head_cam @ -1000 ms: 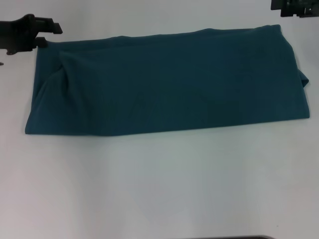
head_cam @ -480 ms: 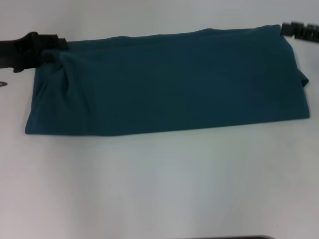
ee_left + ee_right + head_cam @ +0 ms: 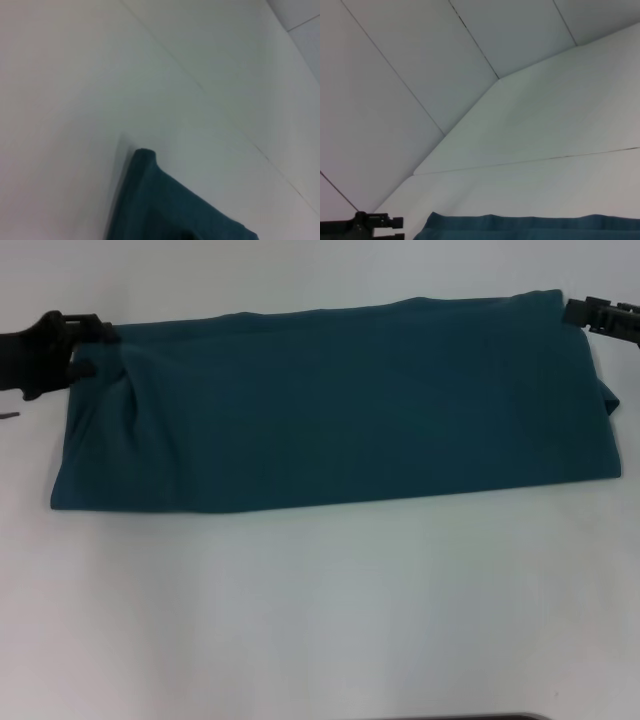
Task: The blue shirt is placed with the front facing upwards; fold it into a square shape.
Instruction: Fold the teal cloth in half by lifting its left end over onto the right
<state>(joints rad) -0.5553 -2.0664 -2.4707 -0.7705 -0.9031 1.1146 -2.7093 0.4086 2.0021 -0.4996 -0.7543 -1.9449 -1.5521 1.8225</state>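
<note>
The blue shirt (image 3: 340, 405) lies flat on the white table (image 3: 320, 620) as a long folded rectangle, plain teal side up. My left gripper (image 3: 92, 345) is at the shirt's far left corner, its fingers (image 3: 98, 326) spread above and below the bunched edge there. My right gripper (image 3: 574, 312) reaches in at the far right corner, well above the cloth edge. The left wrist view shows one shirt corner (image 3: 160, 200). In the right wrist view the shirt's far edge (image 3: 530, 222) shows, with the left gripper (image 3: 395, 221) beyond it.
White table surface surrounds the shirt, with a wide bare stretch in front of it. A dark edge (image 3: 450, 717) shows at the very front of the head view. Pale wall panels (image 3: 420, 75) rise behind the table.
Both grippers have come down and inward from beyond the shirt's far corners toward its far edge. The shirt itself has not shifted.
</note>
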